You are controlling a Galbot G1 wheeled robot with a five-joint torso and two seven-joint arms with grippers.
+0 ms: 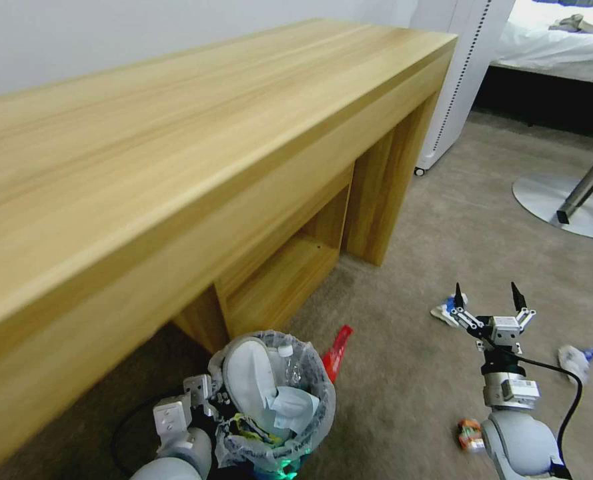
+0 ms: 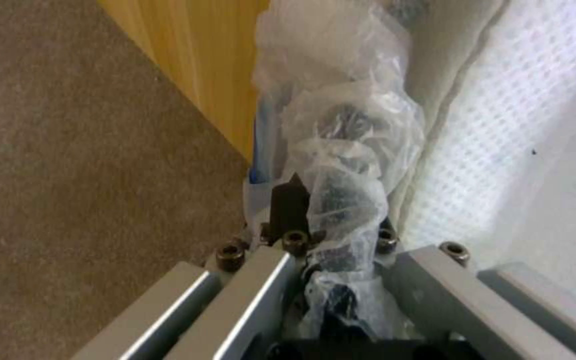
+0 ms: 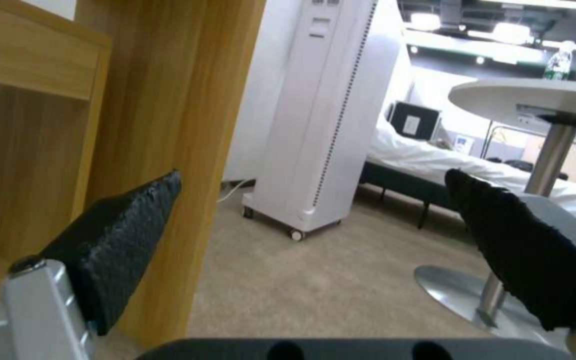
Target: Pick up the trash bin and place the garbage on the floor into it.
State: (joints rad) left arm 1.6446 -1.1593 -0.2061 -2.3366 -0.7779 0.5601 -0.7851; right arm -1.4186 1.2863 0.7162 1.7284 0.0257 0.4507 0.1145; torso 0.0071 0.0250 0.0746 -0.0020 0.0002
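Note:
The trash bin (image 1: pixel 307 419), lined with crinkled clear plastic, hangs low at my left side. In it lie a white slipper (image 1: pixel 251 380), a clear bottle and crumpled paper. My left gripper (image 1: pixel 217 401) is shut on the bin's near rim; the left wrist view shows a black finger (image 2: pixel 289 205) pressed against the bunched bag (image 2: pixel 341 165). My right gripper (image 1: pixel 488 299) stands open above the floor (image 1: pixel 403 373), nothing between its fingers (image 3: pixel 118 240). Garbage lies around it: a red wrapper (image 1: pixel 337 349), a blue-white carton (image 1: pixel 444 311), a crushed can (image 1: pixel 469 433) and a white crumpled piece (image 1: pixel 574 361).
A long wooden desk (image 1: pixel 176 153) with an open shelf runs along my left, its leg (image 3: pixel 168 100) close to the right gripper. A white tower unit on wheels (image 1: pixel 456 80) stands beyond it. A round table's metal base (image 1: pixel 563 200) and a bed (image 1: pixel 556 40) lie to the right.

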